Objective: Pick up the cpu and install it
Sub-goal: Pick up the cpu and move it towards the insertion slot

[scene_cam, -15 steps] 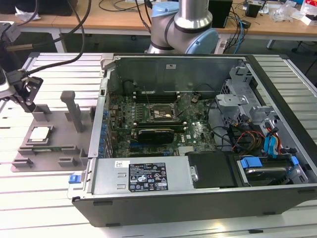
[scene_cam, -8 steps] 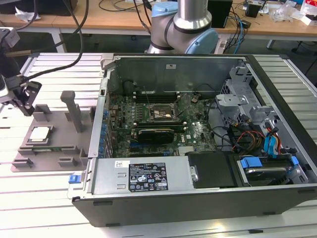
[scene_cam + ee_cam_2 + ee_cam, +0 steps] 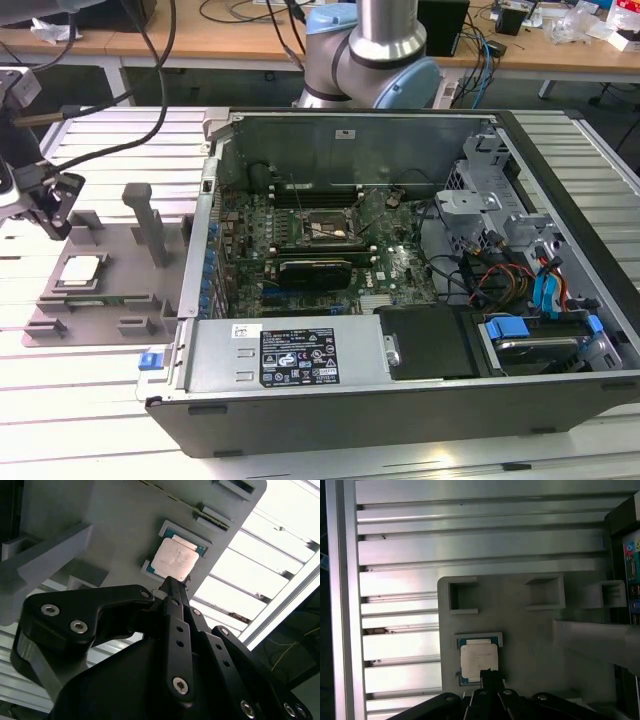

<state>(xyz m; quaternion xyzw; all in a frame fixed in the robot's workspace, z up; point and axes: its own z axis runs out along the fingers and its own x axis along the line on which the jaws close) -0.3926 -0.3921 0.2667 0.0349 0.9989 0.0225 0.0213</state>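
Hovering over the cpu (image 3: pixel 82 270), your end effector (image 3: pixel 52 215) has its fingers pressed together and grips nothing; in both wrist views its tip (image 3: pixel 172 582) (image 3: pixel 489 672) lines up with the chip's edge (image 3: pixel 172 559) (image 3: pixel 478 661). You can see the cpu lying flat in a shallow pocket of the grey holder (image 3: pixel 110 300) on the slatted desk (image 3: pixel 90 400), at the exterior view's left. Between it and the open computer case (image 3: pixel 400 400) stand the holder's upright post (image 3: pixel 150 225) and the case's side wall (image 3: pixel 195 290). Inside the case, the black socket frame (image 3: pixel 325 228) sits on the green motherboard (image 3: pixel 400 265), with a long black card (image 3: pixel 315 268) just beside it and loose cables (image 3: pixel 500 275) towards the exterior view's right.
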